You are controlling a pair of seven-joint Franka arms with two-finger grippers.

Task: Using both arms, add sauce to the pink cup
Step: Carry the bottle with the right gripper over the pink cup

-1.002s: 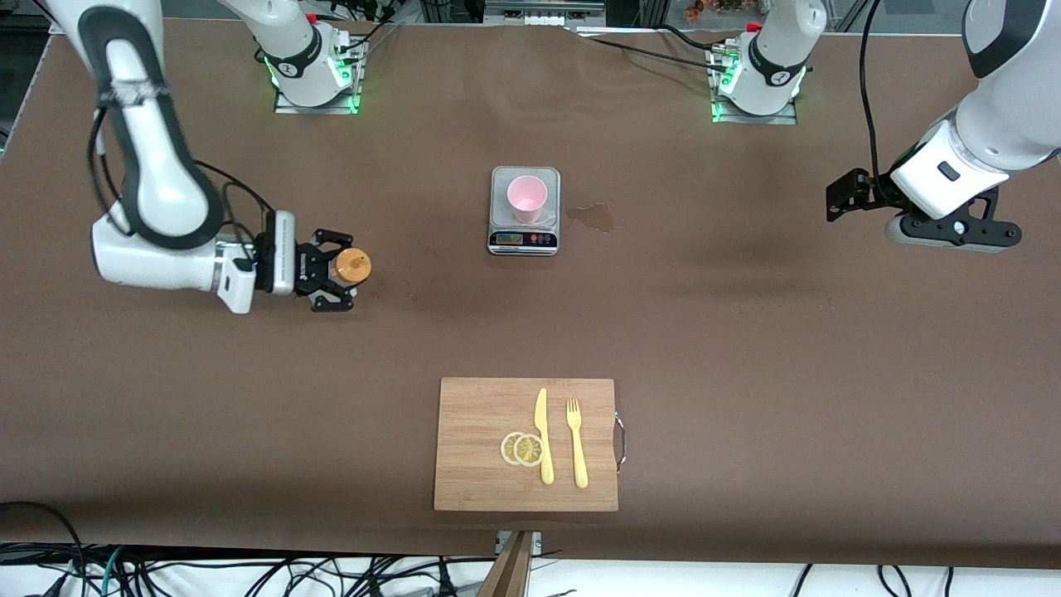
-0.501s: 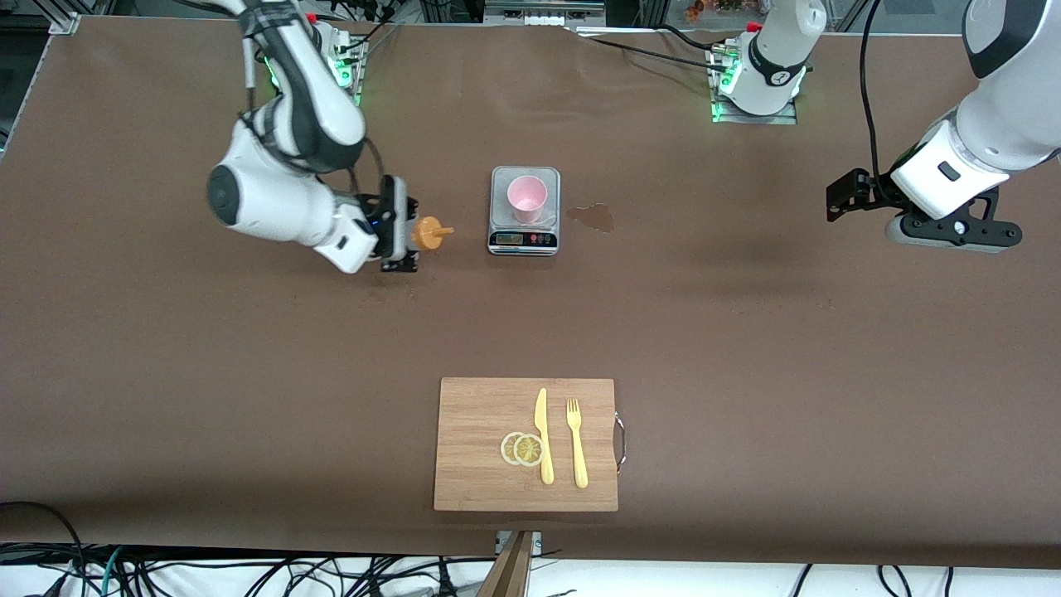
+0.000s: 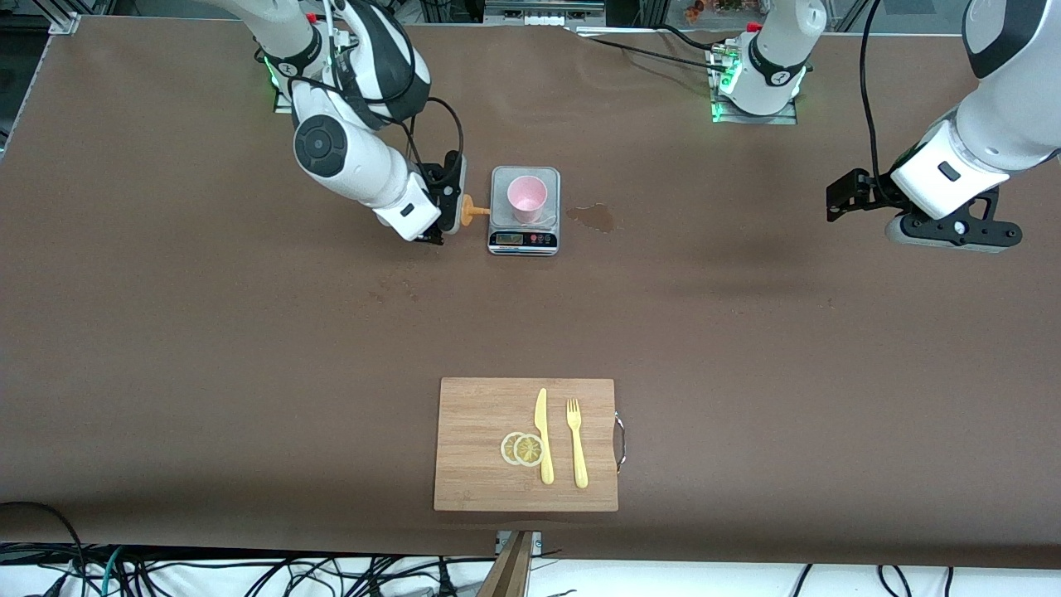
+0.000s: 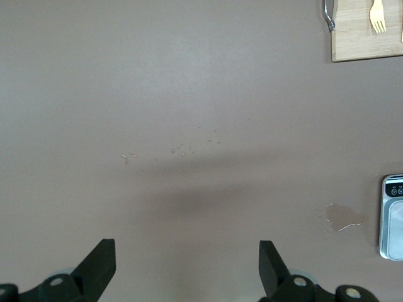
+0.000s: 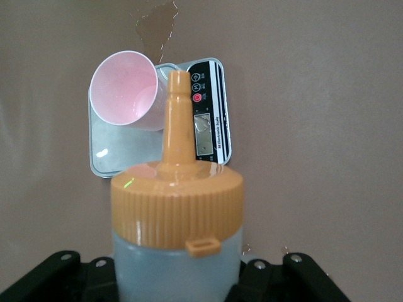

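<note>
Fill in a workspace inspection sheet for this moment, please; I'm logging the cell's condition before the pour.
Surface: brown table, wet stain beside the scale.
Job's things: pink cup upright on grey scale; sauce bottle tipped toward the cup.
Clutter: cutting board with knife, fork, lemon slices.
Grippers: right end effector holds the bottle beside the scale; left end effector open, waiting.
Cables: bundles along the table edge.
Surroundings: equipment and metal frames behind the table's far edge.

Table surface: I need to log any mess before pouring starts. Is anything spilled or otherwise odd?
Yes. A wet-looking stain lies on the table beside the scale, toward the left arm's end. The pink cup stands upright on the scale and looks empty.
</note>
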